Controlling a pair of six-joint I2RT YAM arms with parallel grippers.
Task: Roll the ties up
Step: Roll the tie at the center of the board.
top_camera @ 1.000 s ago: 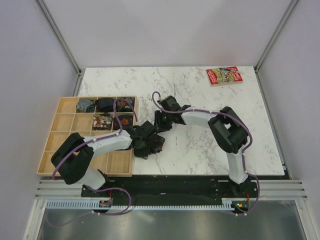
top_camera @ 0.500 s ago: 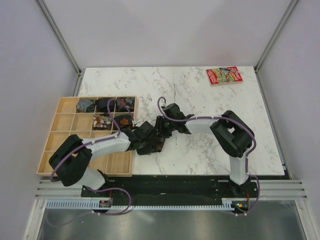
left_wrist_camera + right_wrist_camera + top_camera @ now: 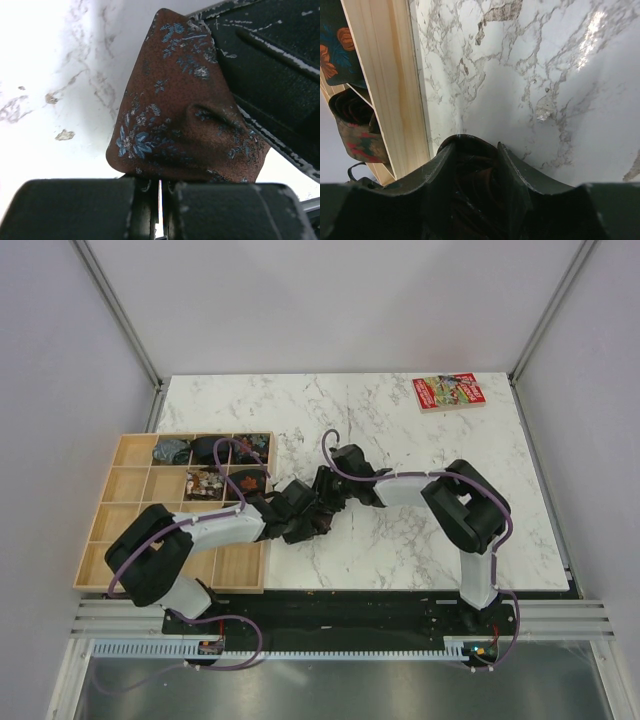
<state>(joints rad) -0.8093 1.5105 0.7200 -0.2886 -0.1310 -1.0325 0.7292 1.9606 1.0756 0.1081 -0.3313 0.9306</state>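
Well, starting at the left of the overhead view, I see a wooden tray (image 3: pixel 128 485) with many compartments lying on the marble table (image 3: pixel 420 530). Rolled ties (image 3: pixel 210 448) fill several compartments along its upper right part, and the others show bare wood. I can make out no label or lettering on the tray. In the right wrist view the tray's pale wall runs down the left of the frame. Behind it sit one roll with orange flowers on dark blue and, lower down, another with red marks.

Just right of the tray, near the middle of the overhead frame, my left hand (image 3: pixel 300 527) is clamped tight on the tie (image 3: pixel 180 115). In the left wrist view the fabric rises from between the closed fingers as a folded, pointed brown shape. It is woven with small pale blue flowers, and no maker's tag is visible on it.

My right hand (image 3: pixel 325 502) sits just beside it, to the upper right, and one of its scuffed black fingers (image 3: pixel 270 65) lies against the tie. From its own camera the fingers stand apart with dark fabric between them. I cannot tell whether they press on it or not.

At the upper right of the table lies a red printed booklet (image 3: pixel 447 392), its writing too small to read.
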